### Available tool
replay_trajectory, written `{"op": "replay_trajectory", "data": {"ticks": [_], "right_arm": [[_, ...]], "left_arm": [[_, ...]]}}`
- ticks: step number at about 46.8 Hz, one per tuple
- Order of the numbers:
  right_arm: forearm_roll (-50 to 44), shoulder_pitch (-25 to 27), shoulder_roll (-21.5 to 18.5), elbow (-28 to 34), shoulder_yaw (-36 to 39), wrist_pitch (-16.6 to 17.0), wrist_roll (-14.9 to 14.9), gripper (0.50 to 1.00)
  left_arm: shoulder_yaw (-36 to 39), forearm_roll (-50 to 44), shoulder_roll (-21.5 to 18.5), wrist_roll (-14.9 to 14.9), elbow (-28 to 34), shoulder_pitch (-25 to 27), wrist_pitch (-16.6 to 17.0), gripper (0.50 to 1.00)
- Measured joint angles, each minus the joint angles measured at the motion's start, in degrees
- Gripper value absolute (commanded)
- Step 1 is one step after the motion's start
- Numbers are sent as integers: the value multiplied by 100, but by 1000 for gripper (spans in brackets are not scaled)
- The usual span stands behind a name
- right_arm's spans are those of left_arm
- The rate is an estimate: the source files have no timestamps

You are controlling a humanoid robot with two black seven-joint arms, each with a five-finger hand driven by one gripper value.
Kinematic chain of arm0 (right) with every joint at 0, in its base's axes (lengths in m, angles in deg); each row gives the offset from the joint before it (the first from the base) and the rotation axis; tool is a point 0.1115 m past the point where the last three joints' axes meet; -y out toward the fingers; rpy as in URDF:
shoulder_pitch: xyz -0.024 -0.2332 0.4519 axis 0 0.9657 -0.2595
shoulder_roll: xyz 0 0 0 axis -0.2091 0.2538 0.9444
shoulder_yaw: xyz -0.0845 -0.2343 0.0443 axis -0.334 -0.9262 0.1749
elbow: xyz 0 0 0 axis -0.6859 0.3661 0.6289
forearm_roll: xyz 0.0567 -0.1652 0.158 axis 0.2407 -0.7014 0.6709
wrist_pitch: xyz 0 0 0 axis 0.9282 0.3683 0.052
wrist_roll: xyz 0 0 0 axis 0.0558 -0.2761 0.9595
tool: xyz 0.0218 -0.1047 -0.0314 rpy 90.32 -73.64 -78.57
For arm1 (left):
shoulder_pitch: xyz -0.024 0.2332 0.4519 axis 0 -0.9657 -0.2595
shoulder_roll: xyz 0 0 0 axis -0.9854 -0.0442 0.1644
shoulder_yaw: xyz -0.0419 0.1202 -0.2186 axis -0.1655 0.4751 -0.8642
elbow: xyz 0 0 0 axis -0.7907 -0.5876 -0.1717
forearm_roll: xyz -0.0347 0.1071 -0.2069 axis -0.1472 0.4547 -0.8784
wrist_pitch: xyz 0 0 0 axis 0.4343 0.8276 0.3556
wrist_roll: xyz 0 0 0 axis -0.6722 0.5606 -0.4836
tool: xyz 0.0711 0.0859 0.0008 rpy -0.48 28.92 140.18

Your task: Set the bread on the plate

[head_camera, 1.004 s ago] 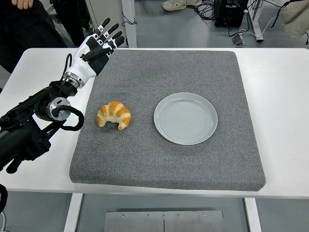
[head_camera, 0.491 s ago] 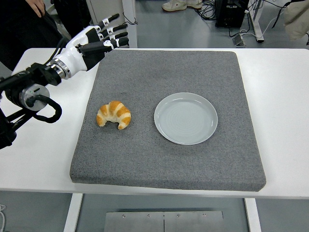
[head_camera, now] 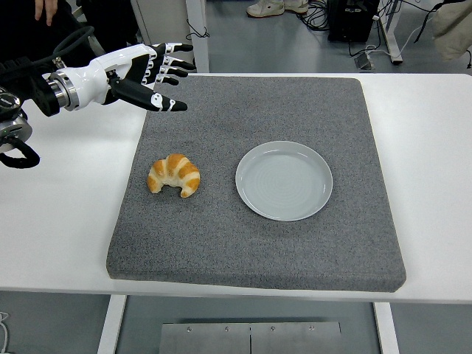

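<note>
From my seat the left hand (head_camera: 144,74) comes in near the table's (head_camera: 435,147) far-left corner, held above the far-left corner of the grey mat (head_camera: 295,251). Its fingers (head_camera: 177,66) are spread and loose, thumb stretched toward the middle of the mat, and they hold nothing. The palm looks turned partly down and inward, though I can't say how high it sits over the surface.

Moving right, the bread (head_camera: 174,175), a croissant, lies on the left half of the mat, nearer the table's left edge than its right, and well apart from my hand, which sits farther toward the far edge. Nothing touches it.

Just to the right of it is the plate (head_camera: 284,181), pale and round, resting on the mat around the table's centre. It is bare, with a narrow strip of mat between its rim and the croissant.

I see no right hand at all. At the far edge, past the table, part of a person (head_camera: 44,9) shows in dark clothing.

So I judge the job barely started: no grasp, no lift, no transfer. What remains is to bring the hand toward the near edge and down over the croissant, close on it, carry it a short way right and release it on the plate.
</note>
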Motion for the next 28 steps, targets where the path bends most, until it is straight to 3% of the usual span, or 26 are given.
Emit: {"op": "replay_trajectory", "data": {"ticks": [7, 18, 28], "right_arm": [[0, 0, 0, 0, 0, -8, 0, 1000], [0, -1, 0, 0, 0, -9, 0, 1000], [0, -13, 0, 1, 0, -15, 0, 1000]], "left_arm": [[-12, 595, -416, -14, 197, 7, -568, 951], [-92, 745, -977, -46, 206, 42, -1426, 961], [-18, 1223, -1111, -101, 151, -62, -1576, 961]]}}
